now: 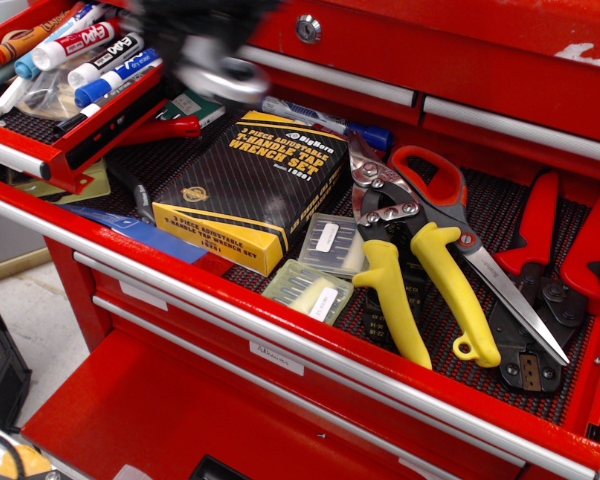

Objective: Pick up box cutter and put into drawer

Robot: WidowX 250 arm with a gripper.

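I'm a blur at the upper left, my fingers (205, 45) apparently clenched on the cutter (220, 75), above the marker tray (100, 120). Moving this fast, it could slip out or clip the markers (100, 60).

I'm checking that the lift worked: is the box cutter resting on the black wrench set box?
No: the black wrench set box has a bare top, and the box cutter shows as a silver blur up by the gripper.

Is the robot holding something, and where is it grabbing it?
It carries the box cutter; its ring end pokes out. The picture is too blurred to show where the jaws grip.
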